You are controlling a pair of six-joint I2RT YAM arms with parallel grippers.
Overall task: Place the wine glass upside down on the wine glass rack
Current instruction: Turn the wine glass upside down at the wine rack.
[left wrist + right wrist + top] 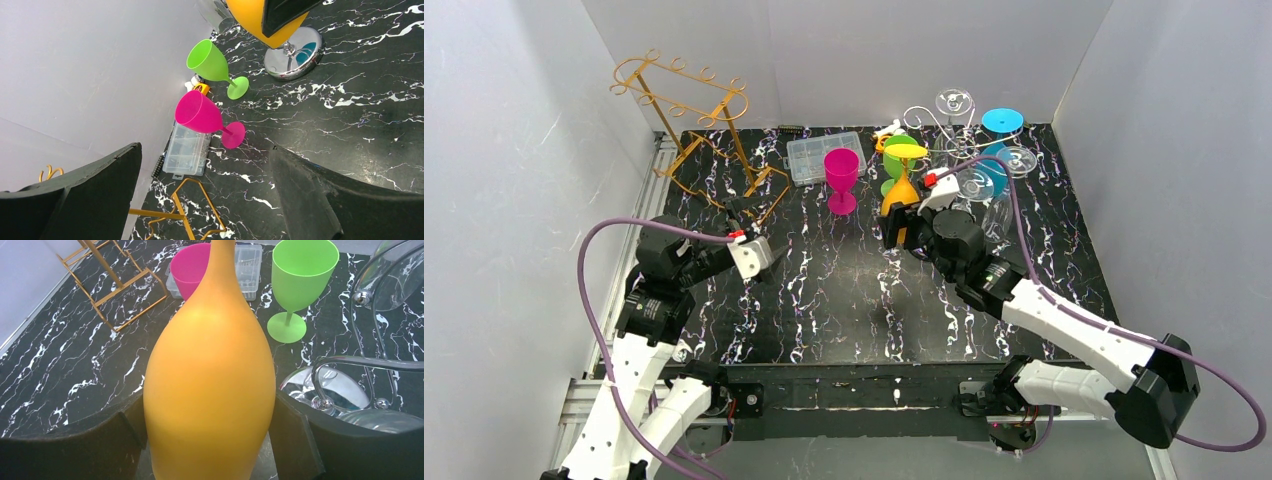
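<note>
- Orange glass [210, 365]: inverted, stem up, bowl clamped between the fingers of the right gripper [210, 410], just in front of the silver rack [282, 67].
- Left gripper [204, 150]: fingers spread, holding nothing, well left of the rack.
- Green glass [302, 275]: upright, beside the rack's base.
- Pink glass [190, 270]: upright, farther left of the rack.
- Blue glass [996, 170]: hung inverted on the rack.

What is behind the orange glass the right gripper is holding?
A pink glass and a clear box, both partly covered by the orange glass. The green glass stands uncovered beside them.
</note>
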